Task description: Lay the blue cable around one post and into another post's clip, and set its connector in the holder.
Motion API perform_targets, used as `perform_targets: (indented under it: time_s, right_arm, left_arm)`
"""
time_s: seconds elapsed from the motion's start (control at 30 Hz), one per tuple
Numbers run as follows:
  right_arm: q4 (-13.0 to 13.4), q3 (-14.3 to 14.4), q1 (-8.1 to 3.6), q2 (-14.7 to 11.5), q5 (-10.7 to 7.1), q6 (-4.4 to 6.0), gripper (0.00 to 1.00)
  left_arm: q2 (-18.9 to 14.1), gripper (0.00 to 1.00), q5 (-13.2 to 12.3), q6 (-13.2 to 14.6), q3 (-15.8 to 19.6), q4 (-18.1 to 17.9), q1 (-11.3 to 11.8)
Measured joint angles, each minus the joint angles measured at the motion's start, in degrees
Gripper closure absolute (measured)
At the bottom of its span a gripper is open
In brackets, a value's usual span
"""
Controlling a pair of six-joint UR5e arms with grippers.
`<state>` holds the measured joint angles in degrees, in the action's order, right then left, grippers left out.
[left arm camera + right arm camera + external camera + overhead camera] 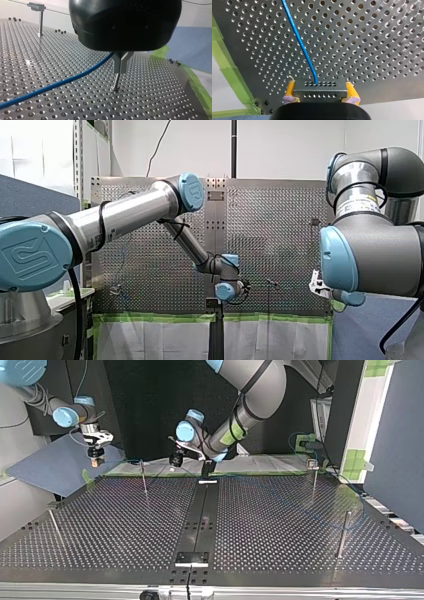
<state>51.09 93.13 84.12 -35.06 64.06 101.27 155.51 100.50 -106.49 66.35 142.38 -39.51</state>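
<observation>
My right pincer [320, 85] — yellow-padded — is clamped on the dark rectangular connector [319, 93]; my left pincer [121, 68] pinches the thin blue cable [62, 82] between metal fingers.

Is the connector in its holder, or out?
Out: my right gripper clamps the connector between yellow pads, blue cable running from it.

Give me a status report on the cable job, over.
Right gripper shut on connector. Left gripper shut on blue cable. Thin post just below left gripper.

Bright even light, glare on the table [27, 61] — top view's backdrop dark
</observation>
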Motion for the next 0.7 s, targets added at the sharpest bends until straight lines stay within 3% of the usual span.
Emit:
perform_targets:
  time_s: [0.37, 0.7]
  right_arm:
    - [-1.4, -2.5, 0.09, 0.0, 0.17, 0.19, 1.00]
    - [-1.7, -3.7, 0.55, 0.0, 0.19, -0.26, 1.00]
  left_arm:
    - [0.1, 1.00, -2.1, -2.6, -0.7, 0.0, 1.1]
    - [1.2, 1.00, -4.9, -5.4, -3.4, 0.7, 1.7]
